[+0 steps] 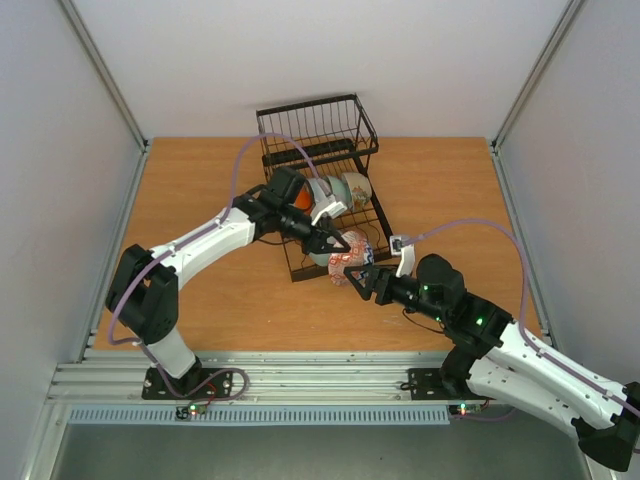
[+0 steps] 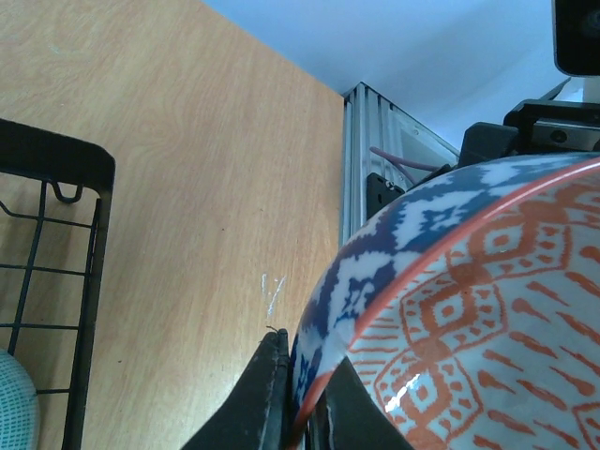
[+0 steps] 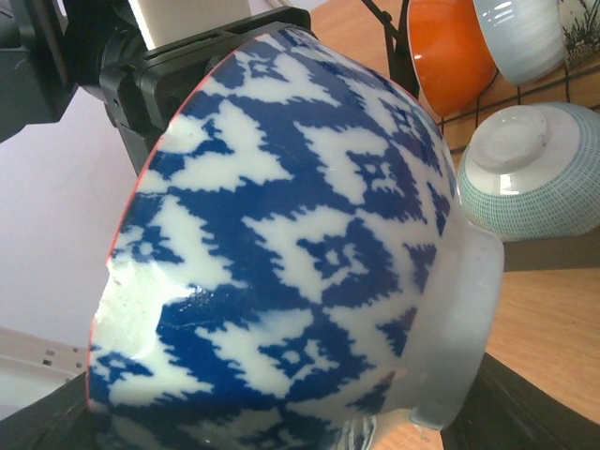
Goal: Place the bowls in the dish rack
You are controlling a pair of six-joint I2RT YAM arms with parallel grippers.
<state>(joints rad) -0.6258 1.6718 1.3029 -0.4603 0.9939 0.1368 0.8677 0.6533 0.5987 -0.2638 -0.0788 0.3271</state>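
My left gripper (image 1: 336, 243) is pinching the rim of the blue-and-white patterned bowl (image 1: 352, 258), jaws clamped tight with the rim between them, and I am holding it tilted at the near corner of the dish rack (image 1: 322, 180). My right gripper (image 1: 358, 279) is flanking the same bowl from below, its jaws standing wide; whether they are pressing on the bowl I cannot tell. The rack is sitting mid-table (image 1: 200, 190), its taller basket end at the far side. As I judge it, the job is nearing its end: an orange bowl (image 3: 450, 52), a pale bowl (image 3: 525, 37) and a pale green bowl (image 3: 530, 173) are already sitting in the rack. This patterned one is waiting for a slot.
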